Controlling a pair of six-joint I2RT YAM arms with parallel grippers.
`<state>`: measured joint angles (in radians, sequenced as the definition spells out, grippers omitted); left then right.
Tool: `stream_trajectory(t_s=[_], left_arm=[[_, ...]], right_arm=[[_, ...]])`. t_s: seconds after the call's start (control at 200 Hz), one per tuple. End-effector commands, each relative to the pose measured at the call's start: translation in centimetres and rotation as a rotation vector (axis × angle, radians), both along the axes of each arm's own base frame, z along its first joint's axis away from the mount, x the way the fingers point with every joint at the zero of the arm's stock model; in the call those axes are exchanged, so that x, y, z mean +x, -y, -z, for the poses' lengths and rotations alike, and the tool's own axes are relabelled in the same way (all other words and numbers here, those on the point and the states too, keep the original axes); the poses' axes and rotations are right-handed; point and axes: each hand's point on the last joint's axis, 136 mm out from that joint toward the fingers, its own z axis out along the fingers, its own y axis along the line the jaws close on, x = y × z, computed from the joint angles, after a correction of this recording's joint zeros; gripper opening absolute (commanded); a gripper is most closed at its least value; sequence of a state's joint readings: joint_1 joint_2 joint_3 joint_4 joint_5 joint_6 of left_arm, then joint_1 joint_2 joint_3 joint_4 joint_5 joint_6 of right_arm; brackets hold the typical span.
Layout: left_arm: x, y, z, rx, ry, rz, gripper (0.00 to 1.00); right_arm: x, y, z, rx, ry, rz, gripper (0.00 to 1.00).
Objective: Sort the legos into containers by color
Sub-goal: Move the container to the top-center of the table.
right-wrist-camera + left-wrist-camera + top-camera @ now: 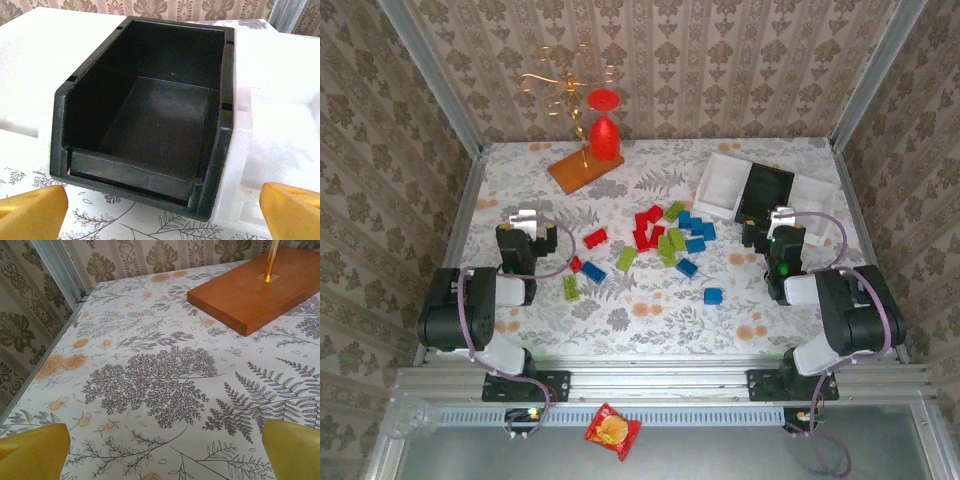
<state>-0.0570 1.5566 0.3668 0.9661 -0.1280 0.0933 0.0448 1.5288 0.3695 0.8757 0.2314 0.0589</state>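
Observation:
Red, blue and lime green legos lie scattered mid-table: a red cluster point(647, 226), blue bricks point(697, 231), green bricks point(669, 246), and a lone blue one point(713, 295). Nearer the left arm are a red brick point(595, 237), a blue brick point(593, 271) and a green brick point(570, 288). At the back right, a black tray point(765, 192) stands between two white trays point(723, 185) point(816, 196). My left gripper point(527, 218) point(165, 460) is open over bare cloth. My right gripper point(783, 218) point(165, 220) is open just in front of the empty black tray point(150, 125).
A brown wooden board point(585, 168) point(255, 290) with a gold wire stand and a red wine glass point(604, 130) sits at the back left. Metal frame rails and patterned walls enclose the table. A snack packet point(612, 430) lies below the table's near edge.

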Motion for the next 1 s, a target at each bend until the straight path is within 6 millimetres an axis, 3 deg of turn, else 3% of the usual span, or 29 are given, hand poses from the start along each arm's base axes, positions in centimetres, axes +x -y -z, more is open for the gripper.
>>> stream_trajectory(t_s=[0.0,0.995], left_arm=[[0.20,-0.42,-0.04,-0.019,0.000,-0.022,1.00],[0.25,-0.59,-0.02,-0.029,-0.002,-0.028,1.00]], right_arm=[[0.63,0.15,-1.15,-0.006,0.035,0.020,1.00],[0.62,0.18,-1.09,-0.004,0.032,0.020,1.00]])
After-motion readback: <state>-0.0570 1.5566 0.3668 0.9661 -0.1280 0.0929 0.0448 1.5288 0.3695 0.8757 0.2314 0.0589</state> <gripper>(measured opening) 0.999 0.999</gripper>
